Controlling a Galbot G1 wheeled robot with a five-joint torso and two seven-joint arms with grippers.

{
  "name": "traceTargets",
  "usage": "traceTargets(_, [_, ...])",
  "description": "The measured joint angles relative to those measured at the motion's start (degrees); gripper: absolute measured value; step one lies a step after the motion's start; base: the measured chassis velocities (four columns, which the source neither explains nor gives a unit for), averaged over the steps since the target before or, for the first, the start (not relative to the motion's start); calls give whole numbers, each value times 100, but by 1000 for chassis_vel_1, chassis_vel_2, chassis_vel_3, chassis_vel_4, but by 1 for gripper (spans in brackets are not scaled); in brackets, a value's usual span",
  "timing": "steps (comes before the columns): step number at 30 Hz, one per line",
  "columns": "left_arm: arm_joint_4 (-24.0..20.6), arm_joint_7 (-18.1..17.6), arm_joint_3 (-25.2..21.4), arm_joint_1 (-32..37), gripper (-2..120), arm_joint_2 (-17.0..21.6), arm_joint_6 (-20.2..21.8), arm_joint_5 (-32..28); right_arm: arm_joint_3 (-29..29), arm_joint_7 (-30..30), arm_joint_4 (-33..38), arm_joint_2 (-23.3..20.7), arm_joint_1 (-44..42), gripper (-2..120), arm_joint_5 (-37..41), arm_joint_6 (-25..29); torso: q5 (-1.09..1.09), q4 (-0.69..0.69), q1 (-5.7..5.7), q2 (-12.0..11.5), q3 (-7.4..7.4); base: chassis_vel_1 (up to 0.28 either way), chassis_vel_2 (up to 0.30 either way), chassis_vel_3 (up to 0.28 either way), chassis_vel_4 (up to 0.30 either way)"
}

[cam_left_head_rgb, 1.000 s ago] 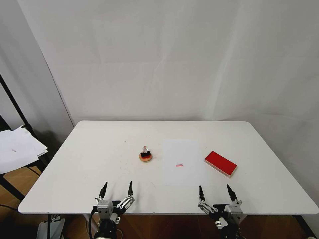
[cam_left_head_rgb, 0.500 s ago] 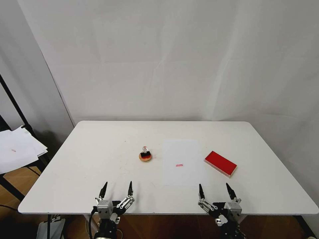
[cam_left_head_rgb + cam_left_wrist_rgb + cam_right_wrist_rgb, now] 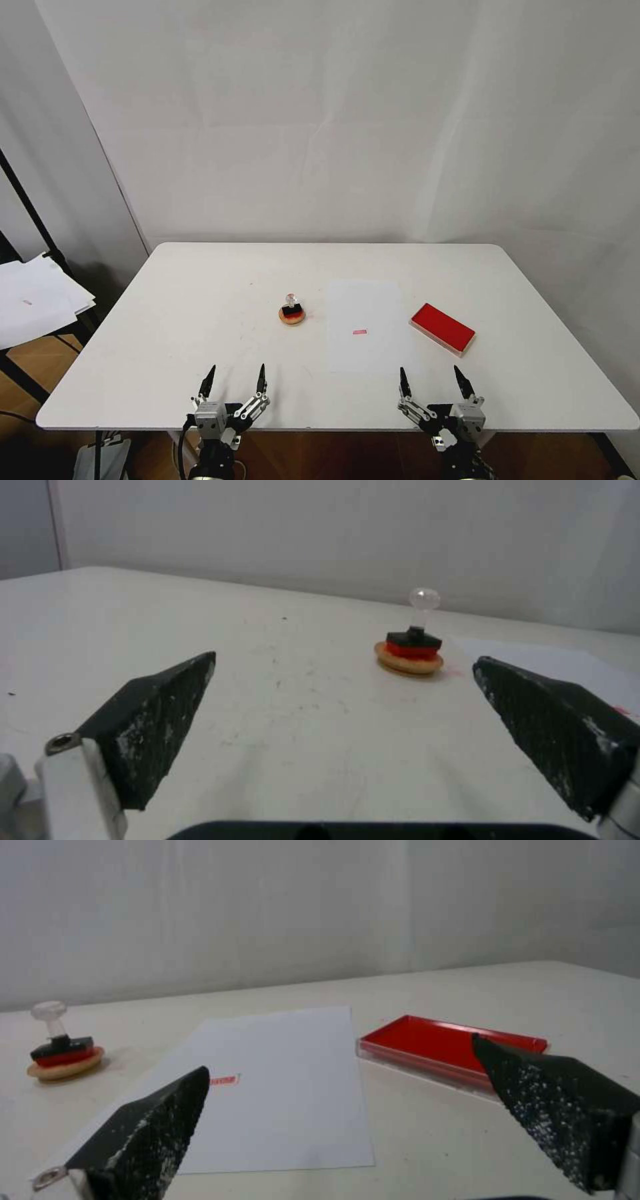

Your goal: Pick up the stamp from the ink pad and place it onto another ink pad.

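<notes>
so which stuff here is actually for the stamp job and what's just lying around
For the job:
- stamp, standing on the round ink pad
- round ink pad
- red rectangular ink pad

Lying about:
- paper sheet with a red mark
- papers beside the table

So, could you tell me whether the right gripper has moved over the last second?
Yes, slightly. The right gripper, open, has slid a little toward the robot's left along the table's near edge and still sits below the red rectangular ink pad.

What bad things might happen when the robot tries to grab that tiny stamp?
The stamp has a thin stem and round clear knob, so open fingers might slip off or tip it. It stands on the small round pad, which may slide. Its inked base could smear the paper on the way across.
</notes>
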Motion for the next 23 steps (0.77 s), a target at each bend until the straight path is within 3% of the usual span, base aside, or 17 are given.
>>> traceTargets(23, [0, 0, 0, 0, 102, 0, 0, 0, 0, 5, 4, 0, 0, 100, 0, 0, 0, 0, 0, 0, 0, 0, 0, 0, 0])
